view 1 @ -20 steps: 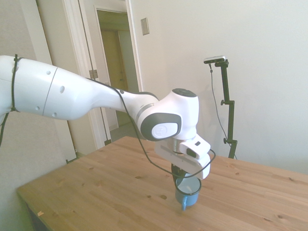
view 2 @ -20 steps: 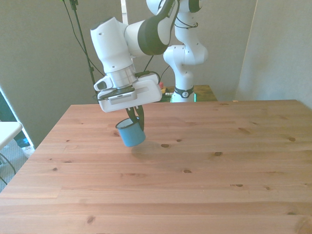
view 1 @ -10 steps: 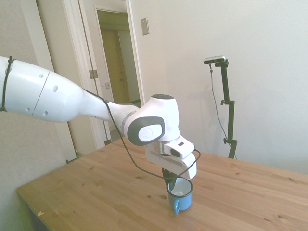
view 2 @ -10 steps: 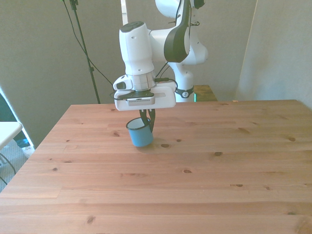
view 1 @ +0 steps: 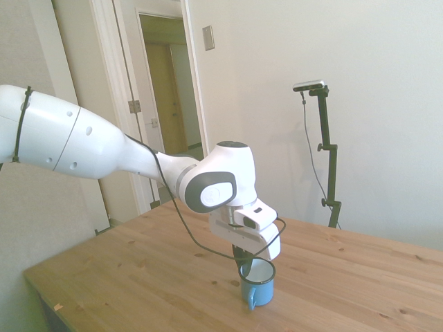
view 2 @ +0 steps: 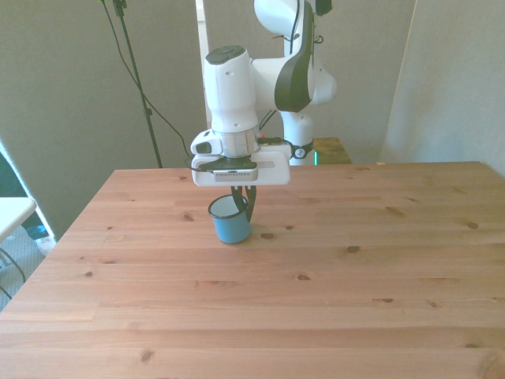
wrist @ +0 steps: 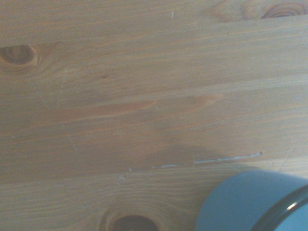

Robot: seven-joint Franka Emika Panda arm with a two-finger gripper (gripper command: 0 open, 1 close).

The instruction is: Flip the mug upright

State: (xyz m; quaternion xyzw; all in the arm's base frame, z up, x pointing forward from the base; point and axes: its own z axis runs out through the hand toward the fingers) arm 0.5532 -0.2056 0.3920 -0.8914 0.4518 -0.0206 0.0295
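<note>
Mug [view 2: 231, 221] upright on bare table [view 2: 331, 300]; gripper [view 2: 244, 207] pinching its rim; nothing else near.

Table [view 2: 331, 292]: planked wood, visible grain and dark knots, matt with a slight sheen, a few fine scratches in the wrist view. Mug [view 2: 230, 222]: smooth blue enamel look, mild gloss, white inside, thin dark rim. Arm [view 1: 104, 149]: glossy white plastic shells, grey joint caps.

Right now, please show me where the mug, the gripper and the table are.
mug [view 2: 230, 225]: front view, on its blue outer wall.
gripper [view 2: 244, 207]: front view, at the mug's rim.
table [view 2: 371, 292]: front view, bare wood.
</note>
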